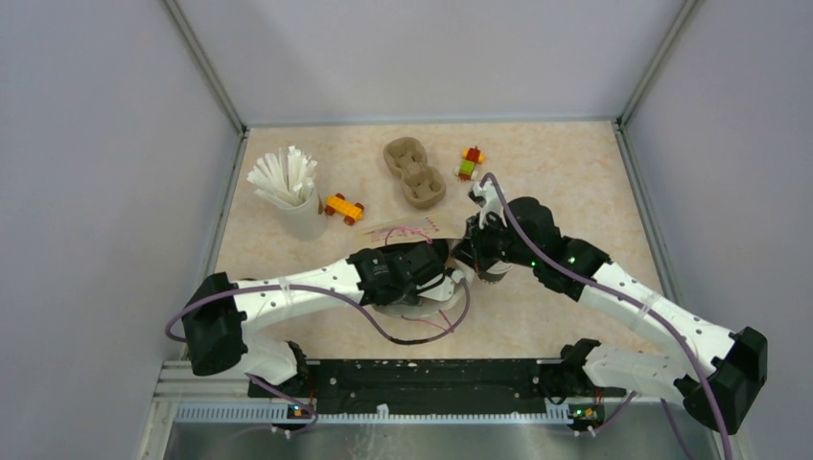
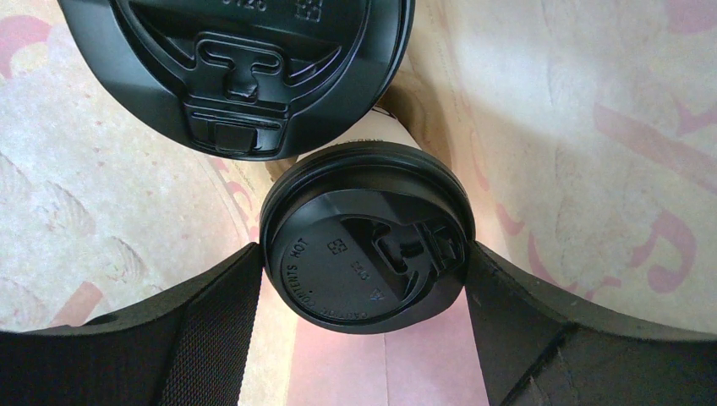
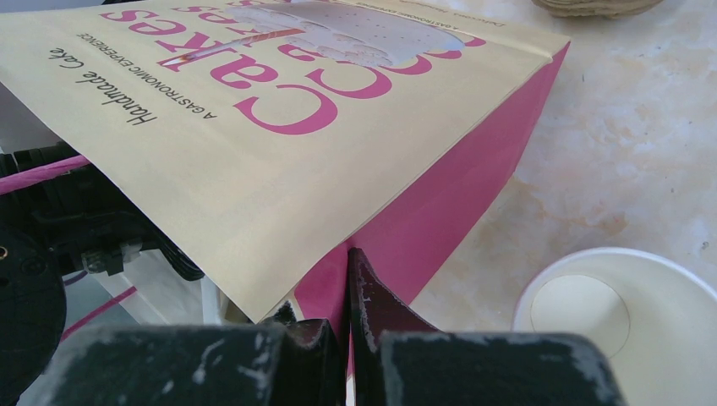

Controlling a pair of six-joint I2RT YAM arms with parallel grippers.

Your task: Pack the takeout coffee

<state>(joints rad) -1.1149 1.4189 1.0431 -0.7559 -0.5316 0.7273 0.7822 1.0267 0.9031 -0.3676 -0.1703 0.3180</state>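
In the left wrist view I look into a paper bag (image 2: 583, 101) holding two lidded coffee cups. My left gripper (image 2: 362, 254) grips the nearer cup's black lid (image 2: 338, 271), with a finger touching each side. The second black lid (image 2: 237, 68) lies just beyond it. The bag (image 1: 407, 230) is beige with pink "Cakes" print (image 3: 279, 161) and lies at the table's middle. My right gripper (image 3: 349, 254) is shut on the bag's pink side fold, near the bag's right edge in the top view (image 1: 472, 251). An open white paper cup (image 3: 626, 321) without a lid stands to its right.
A beige cup of white sticks (image 1: 292, 196) stands at the back left. The brown pulp two-hole tray (image 1: 414, 172) lies behind the bag. Toy brick models sit beside the stick cup (image 1: 343, 208) and right of the tray (image 1: 470, 161). Grey walls enclose the table.
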